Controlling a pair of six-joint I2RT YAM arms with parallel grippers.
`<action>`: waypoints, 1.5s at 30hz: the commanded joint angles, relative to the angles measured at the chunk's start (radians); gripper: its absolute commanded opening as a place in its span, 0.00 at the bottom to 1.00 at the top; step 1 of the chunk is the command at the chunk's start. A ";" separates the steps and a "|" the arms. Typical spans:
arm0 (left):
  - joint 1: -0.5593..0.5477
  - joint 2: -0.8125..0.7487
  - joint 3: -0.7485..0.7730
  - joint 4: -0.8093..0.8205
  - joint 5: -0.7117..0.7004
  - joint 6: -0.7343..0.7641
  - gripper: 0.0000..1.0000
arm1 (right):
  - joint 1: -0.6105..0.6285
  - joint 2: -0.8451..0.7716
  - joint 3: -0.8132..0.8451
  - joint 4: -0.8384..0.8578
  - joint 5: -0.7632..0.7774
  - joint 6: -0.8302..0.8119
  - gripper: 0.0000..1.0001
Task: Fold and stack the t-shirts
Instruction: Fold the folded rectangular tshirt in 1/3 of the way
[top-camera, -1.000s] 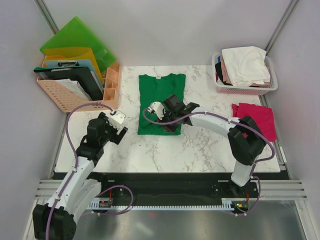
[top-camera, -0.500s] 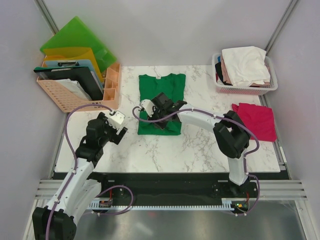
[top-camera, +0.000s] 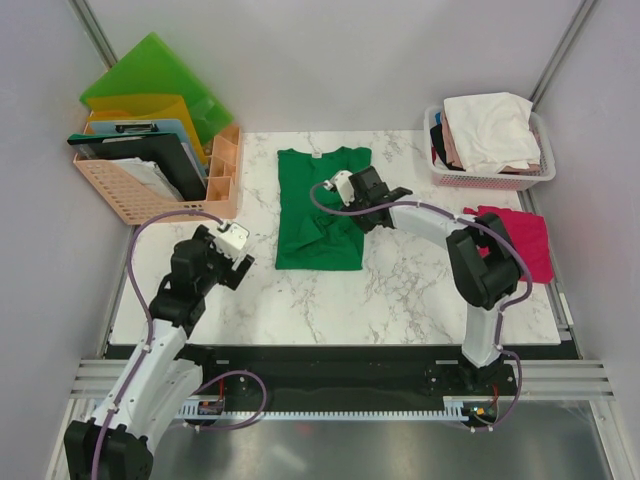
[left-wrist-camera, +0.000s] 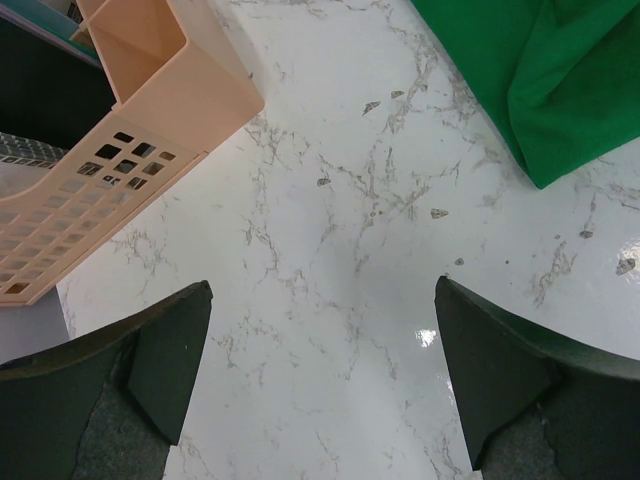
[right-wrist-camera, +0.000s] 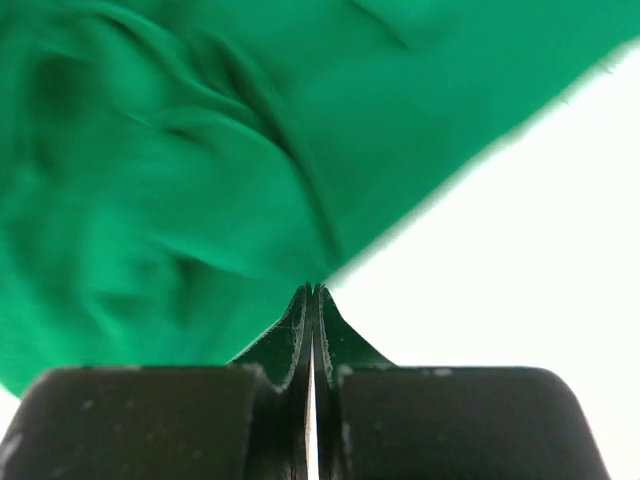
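You have green tee (top-camera: 320, 215) part-folded; red tee (top-camera: 515, 240) apart, nothing stacked; right gripper (right-wrist-camera: 313, 295) pressed shut at cloth; left gripper (left-wrist-camera: 322, 290) spread.

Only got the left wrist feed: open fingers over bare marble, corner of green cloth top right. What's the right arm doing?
Observer: The right gripper is shut, with the green t-shirt bunched at its tips; it looks pinched.
Operator: Where on the shirt?
Observer: The top view puts it over the shirt's right side, about mid-length; the cloth there is rumpled.
Operator: Any other shirts out?
Observer: A magenta-red t-shirt lies at the right edge of the table, and a basket in the far right corner holds more, a white t-shirt on top.
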 joint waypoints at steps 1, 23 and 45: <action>0.004 -0.022 0.019 -0.001 0.004 -0.021 1.00 | -0.023 -0.145 -0.062 0.122 0.154 -0.011 0.00; -0.104 0.435 0.435 -0.247 0.347 0.056 1.00 | -0.032 -0.509 -0.316 -0.035 -0.037 -0.021 0.96; -0.289 1.024 0.766 0.004 0.098 -0.148 1.00 | -0.266 -0.546 -0.293 -0.057 -0.129 -0.011 0.93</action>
